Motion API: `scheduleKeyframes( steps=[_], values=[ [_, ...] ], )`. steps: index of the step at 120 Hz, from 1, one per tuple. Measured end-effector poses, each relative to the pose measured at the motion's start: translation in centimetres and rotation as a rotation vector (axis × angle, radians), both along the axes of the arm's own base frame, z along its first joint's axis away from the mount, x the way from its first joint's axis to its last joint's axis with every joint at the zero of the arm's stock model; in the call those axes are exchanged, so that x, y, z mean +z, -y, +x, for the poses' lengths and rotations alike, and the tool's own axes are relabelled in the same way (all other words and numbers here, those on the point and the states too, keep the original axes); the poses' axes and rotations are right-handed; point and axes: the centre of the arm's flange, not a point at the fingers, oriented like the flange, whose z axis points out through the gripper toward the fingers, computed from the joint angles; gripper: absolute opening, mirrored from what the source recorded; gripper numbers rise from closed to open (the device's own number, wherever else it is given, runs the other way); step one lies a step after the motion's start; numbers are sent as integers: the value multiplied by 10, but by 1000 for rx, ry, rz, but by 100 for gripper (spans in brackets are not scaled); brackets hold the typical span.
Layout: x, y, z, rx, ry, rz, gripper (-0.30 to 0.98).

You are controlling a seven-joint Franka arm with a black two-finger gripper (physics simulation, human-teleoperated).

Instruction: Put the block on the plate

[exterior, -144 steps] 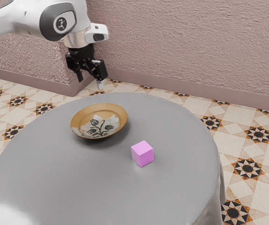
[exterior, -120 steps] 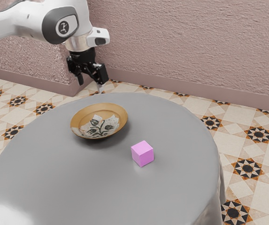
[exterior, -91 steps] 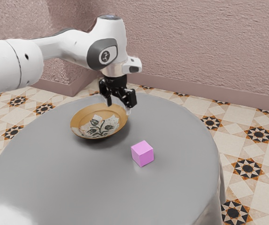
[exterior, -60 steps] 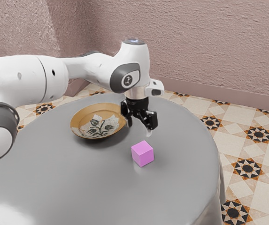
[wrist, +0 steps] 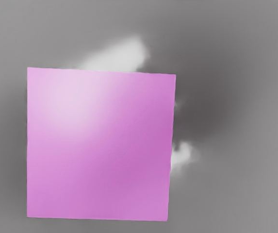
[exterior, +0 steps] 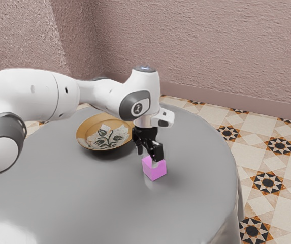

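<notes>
My gripper (exterior: 148, 156) is low at the pink block, its two fingers apart, so it stands open. One fingertip overlaps the block's upper part in the exterior view; the other is at the block's upper left side. The pink block (exterior: 154, 172) rests on the grey table. In the wrist view the top of the block (wrist: 100, 145) is large and close under my hand. A tan plate with a leaf pattern (exterior: 104, 133) lies on the table, left of and behind the block in the exterior view, its right rim partly behind the gripper.
The round grey table (exterior: 84, 198) has its edge to the exterior view's right of the block. My white arm reaches in from the exterior view's left, over the table's left part. A pink textured wall (exterior: 211, 46) stands behind, beyond the patterned floor.
My arm has swung from beyond the table's back edge toward the exterior view's right, then come down to the block. The fingers have stayed apart. Block and plate have not moved.
</notes>
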Motion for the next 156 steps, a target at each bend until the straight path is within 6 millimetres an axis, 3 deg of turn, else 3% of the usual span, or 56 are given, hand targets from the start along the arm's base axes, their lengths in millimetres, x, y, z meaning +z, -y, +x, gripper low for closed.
scheduleKeyframes(
  steps=[41, 81, 115, 140, 156],
  values=[
    [-24, -3, 19, -99, 25, -22, 69],
    [-55, -2, 23, -150, 18, -32, 69],
    [-55, -3, 25, -171, 32, -42, 45],
    [-54, -3, 25, -183, 38, -41, 42],
    [-34, -7, 28, -185, 68, -43, 41]
  ],
)
